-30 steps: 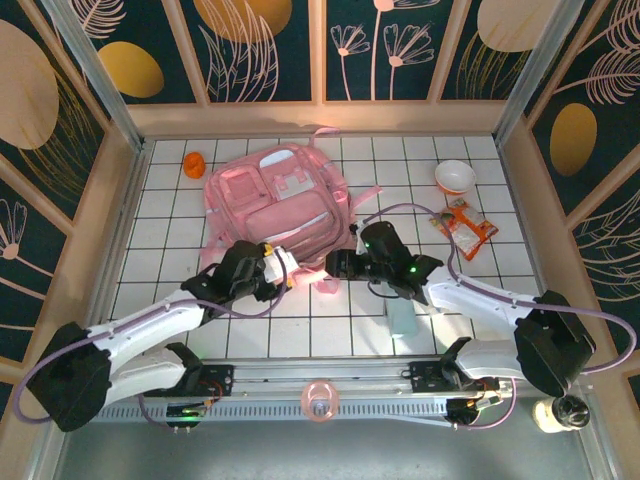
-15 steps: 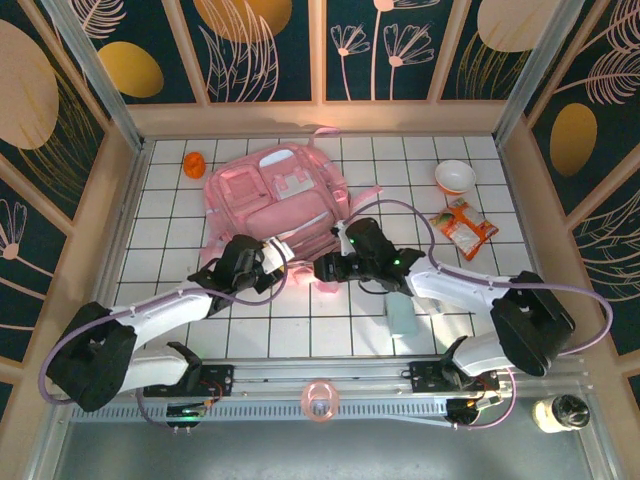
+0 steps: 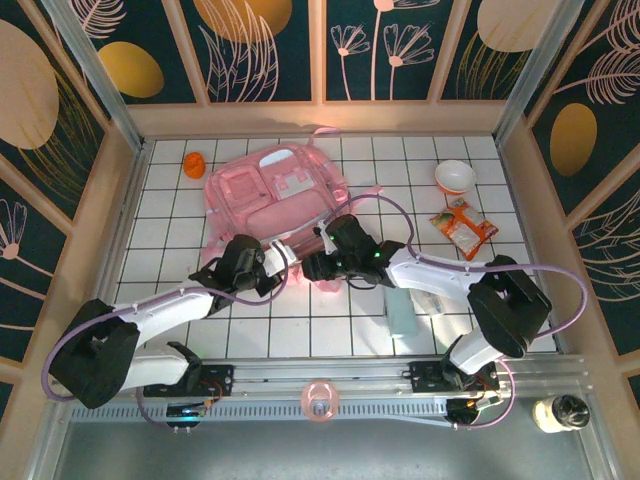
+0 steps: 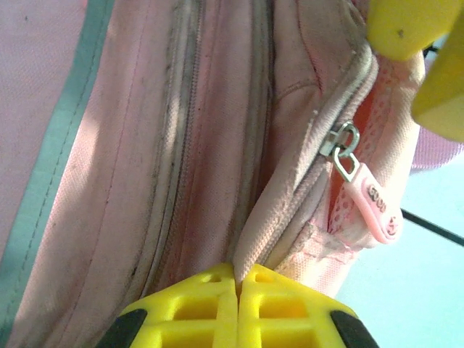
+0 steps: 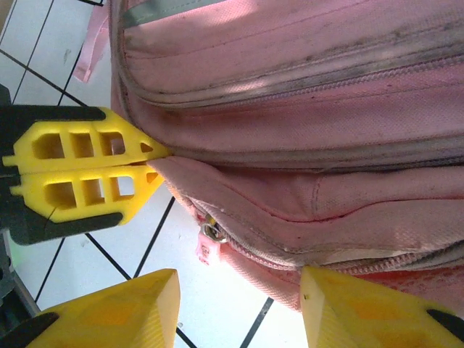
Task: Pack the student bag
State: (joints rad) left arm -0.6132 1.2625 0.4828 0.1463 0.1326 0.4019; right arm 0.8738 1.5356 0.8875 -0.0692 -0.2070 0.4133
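White tiled bench, walled on three sides. The student bag lies flat on the far-centre tiles, front pockets up, its near edge towards both arms, and is the largest item present. Left pincer is at the bag's near edge, just left of that edge's middle. On the left wrist view the two yellow fingers are pressed together on a fold of pink fabric beside the zip line, so the left pincer is pinching the bag itself. Right pincer is at the same near edge, just right of the left one, the two nearly meeting. On the right wrist view the right pincer is spread wide and grips nothing; the bag's near seam runs across beyond its fingertips, and the left pincer clamps the fabric corner there. Whether the right fingers touch the cloth cannot be told. A pale box lies on the bench nearer than the bag's right corner, under the right arm. An orange packet lies to the right of the bag, well apart from it, and a white bowl sits to the bag's right, farther back. A small orange object is just off the bag's far-left corner. The pink zip pull hangs from a metal slider at the bag's near seam, in the gap ahead of the right pincer's spread fingers.
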